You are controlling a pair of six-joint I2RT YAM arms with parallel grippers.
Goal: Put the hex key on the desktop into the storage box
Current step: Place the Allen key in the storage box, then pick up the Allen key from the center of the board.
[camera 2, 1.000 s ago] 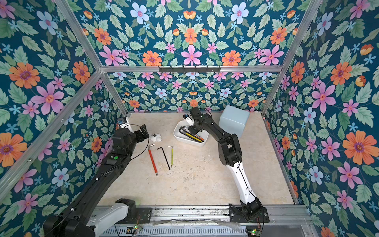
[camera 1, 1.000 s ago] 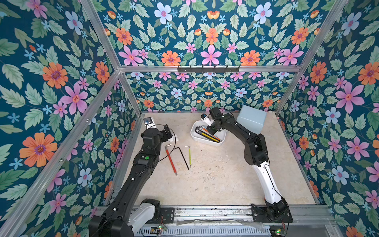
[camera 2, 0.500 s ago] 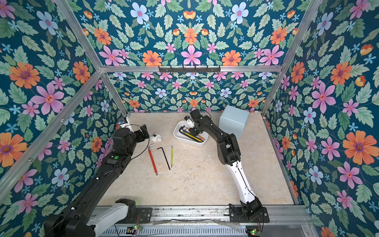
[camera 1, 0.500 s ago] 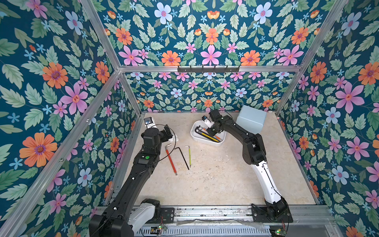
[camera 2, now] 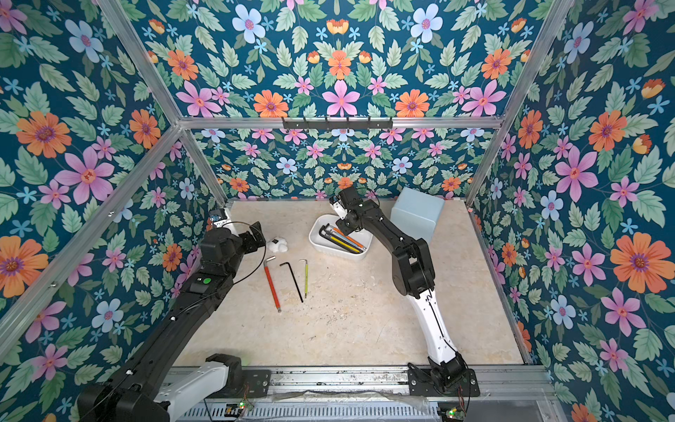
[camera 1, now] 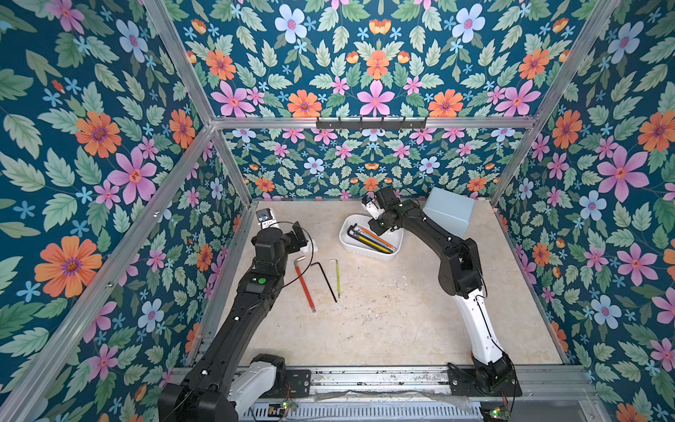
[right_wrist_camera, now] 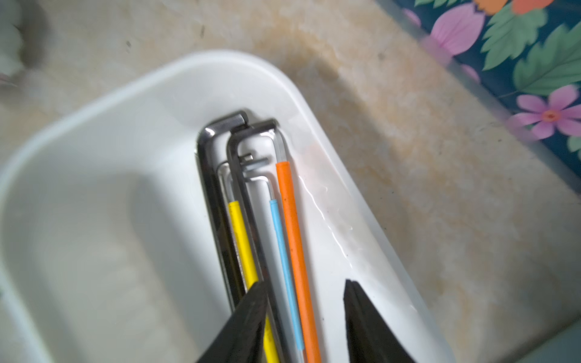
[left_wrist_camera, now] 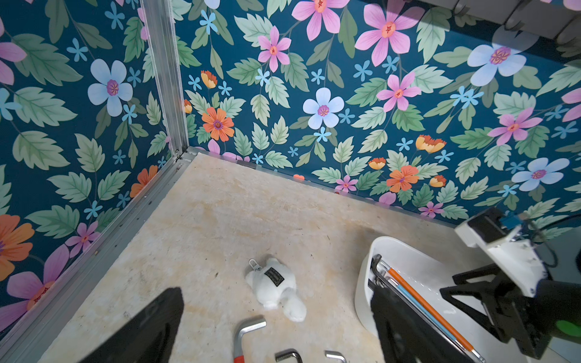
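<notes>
While both top views showed the right pincer [camera 1: 380,229] low over the shallow white plastic storage box [camera 1: 359,251], three more lay loose on the beige stone-patterned worktop [camera 1: 383,321]: red-sleeved hex key [camera 1: 305,288], plain black hex key [camera 1: 328,281], yellow-green hex key [camera 1: 338,279].

Left wrist: left pincer [left_wrist_camera: 276,290] stood wide apart, empty, white plush toy [left_wrist_camera: 270,276] near.

Right wrist: right jaws were parted, clamping nothing; yellow key [right_wrist_camera: 240,239], blue key [right_wrist_camera: 279,239] and orange key [right_wrist_camera: 292,235] lay inside the box.

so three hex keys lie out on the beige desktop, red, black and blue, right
No: the third is yellow-green, not blue. Both top views show the red-sleeved hex key, black hex key and thin yellow-green hex key on the beige desktop.
</notes>
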